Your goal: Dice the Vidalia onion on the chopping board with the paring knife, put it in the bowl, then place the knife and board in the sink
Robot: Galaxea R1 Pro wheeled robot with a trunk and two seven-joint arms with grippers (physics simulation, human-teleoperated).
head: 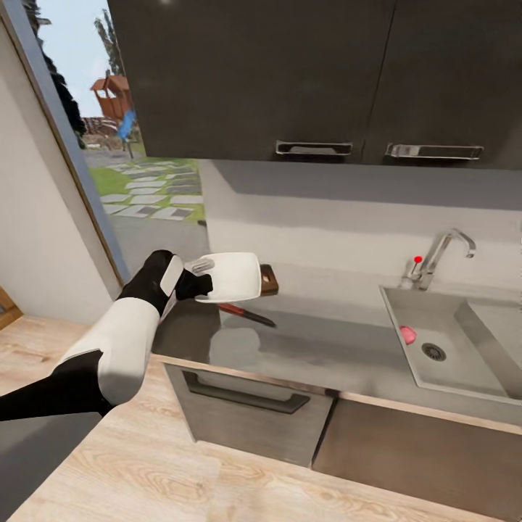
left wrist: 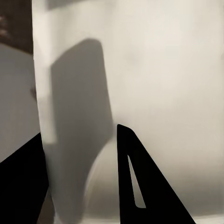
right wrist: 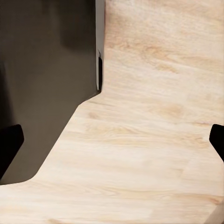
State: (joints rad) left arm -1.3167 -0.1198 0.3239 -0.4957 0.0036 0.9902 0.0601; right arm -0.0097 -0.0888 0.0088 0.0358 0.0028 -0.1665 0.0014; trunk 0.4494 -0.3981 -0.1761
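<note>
Gripping white shallow square-ish bowl (head: pixel 233 276) by near rim, left claw (head: pixel 200 279) clamped on it, lifted above grey brushed-metal surface (head: pixel 319 344), likely clearing brown wooden chopping board (head: pixel 269 279) behind. Red-handled paring knife (head: pixel 246 314) lies beneath. Pinkish object, presumably onion (head: pixel 408 334), sits in grey steel sink (head: pixel 435 322). Right claw (right wrist: pixel 112 140) spread wide, empty, above light wood floor (right wrist: pixel 154 140).
</note>
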